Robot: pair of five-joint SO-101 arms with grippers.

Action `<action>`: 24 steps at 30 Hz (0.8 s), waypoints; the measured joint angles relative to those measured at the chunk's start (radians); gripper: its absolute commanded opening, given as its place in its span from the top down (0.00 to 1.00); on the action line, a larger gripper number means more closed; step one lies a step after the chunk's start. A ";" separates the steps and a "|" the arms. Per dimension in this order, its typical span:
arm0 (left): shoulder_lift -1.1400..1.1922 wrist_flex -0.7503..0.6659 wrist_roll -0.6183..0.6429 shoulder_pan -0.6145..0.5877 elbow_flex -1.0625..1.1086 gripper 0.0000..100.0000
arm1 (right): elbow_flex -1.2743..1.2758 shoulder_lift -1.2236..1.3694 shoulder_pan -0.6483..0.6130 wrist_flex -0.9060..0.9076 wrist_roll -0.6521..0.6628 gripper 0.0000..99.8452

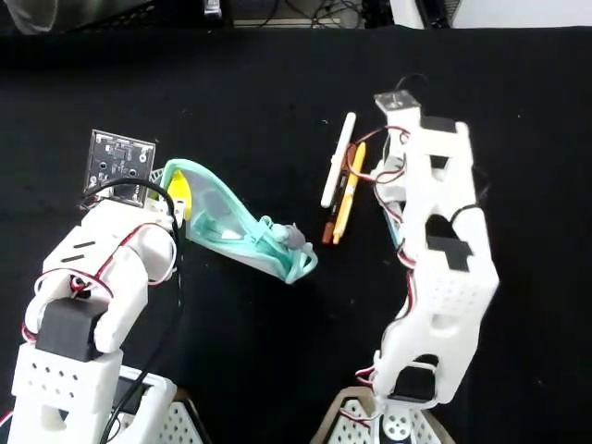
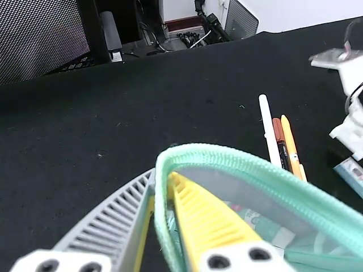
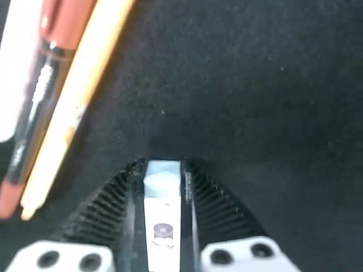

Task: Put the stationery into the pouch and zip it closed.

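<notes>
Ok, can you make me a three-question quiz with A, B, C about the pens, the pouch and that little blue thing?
1. Where is the pale blue piece? A in the right claw, B in a cup, C on the floor.
2. How many pens lie on the table? A one, B three, C six.
3. How is the pouch? A zipped shut, B open, C turned inside out.

Answers:
1 A, the right claw is pinched shut on the pale blue piece.
2 B, three pens lie side by side.
3 B, the left claw grips the pouch by its rim and the mouth gapes.
</notes>
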 measured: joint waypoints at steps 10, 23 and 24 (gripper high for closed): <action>0.000 0.000 0.000 0.000 0.000 0.97 | 0.216 -0.680 -0.087 0.083 0.002 0.99; 0.000 0.000 0.000 0.000 0.000 0.97 | 0.623 -1.666 -0.621 -0.218 -0.166 0.99; 0.000 0.000 0.000 0.000 0.000 0.97 | 0.647 -1.694 -0.667 -0.276 -0.176 0.99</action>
